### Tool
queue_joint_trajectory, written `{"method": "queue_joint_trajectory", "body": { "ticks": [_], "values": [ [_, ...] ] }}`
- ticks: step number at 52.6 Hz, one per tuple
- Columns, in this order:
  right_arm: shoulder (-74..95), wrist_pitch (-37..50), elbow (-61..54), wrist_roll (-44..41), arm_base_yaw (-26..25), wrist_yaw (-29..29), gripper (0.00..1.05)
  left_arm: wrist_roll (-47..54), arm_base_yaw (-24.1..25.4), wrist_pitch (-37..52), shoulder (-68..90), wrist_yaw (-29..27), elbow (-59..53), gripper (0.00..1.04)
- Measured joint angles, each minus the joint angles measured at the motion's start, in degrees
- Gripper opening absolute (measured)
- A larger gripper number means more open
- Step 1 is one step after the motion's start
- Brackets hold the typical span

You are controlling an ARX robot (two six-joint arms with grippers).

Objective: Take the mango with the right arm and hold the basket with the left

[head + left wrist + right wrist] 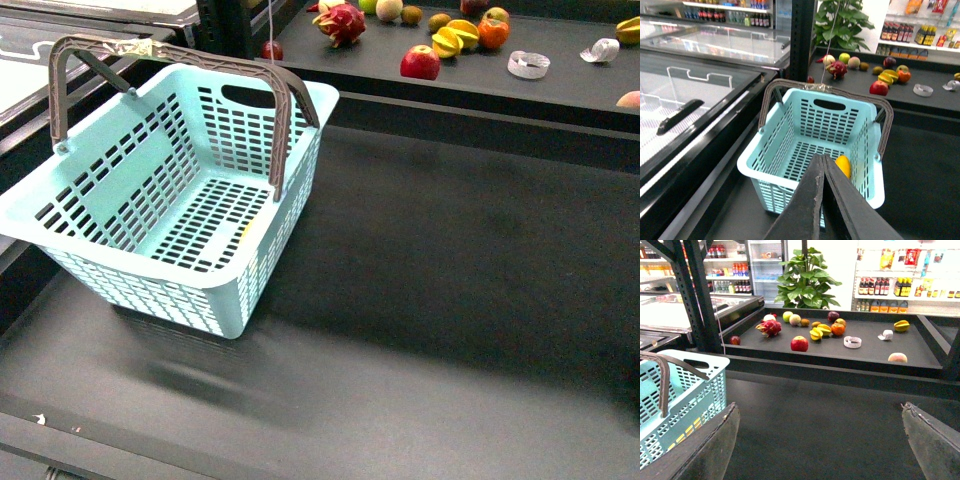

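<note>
The mango (843, 165) was found inside the basket (790, 131), against its wall, just beyond the left gripper (823, 165), whose fingers were pressed together on nothing. The right gripper (820, 440) was spread wide, with the basket at its side and the fruit tray (935, 352) well ahead.

basket (150, 200): aqua, slotted | handles grey-brown | mango (843, 165): yellow-orange

Even bright store light overhead. Front view: dark counter (450, 280) dull, soft smeared shadow at 7 o'clock under basket (170, 200). Wrist views sharp far, fingers sharp near.
</note>
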Motion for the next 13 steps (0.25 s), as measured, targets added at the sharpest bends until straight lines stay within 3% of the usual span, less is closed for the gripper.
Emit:
{"method": "queue_joint_trajectory", "body": {
  "ticks": [13],
  "values": [
    [0.00,0.00,0.00,0.00,0.00,-0.02,0.97,0.02,0.00,-0.66,-1.75,0.02,0.00,0.04]
  ]
}}
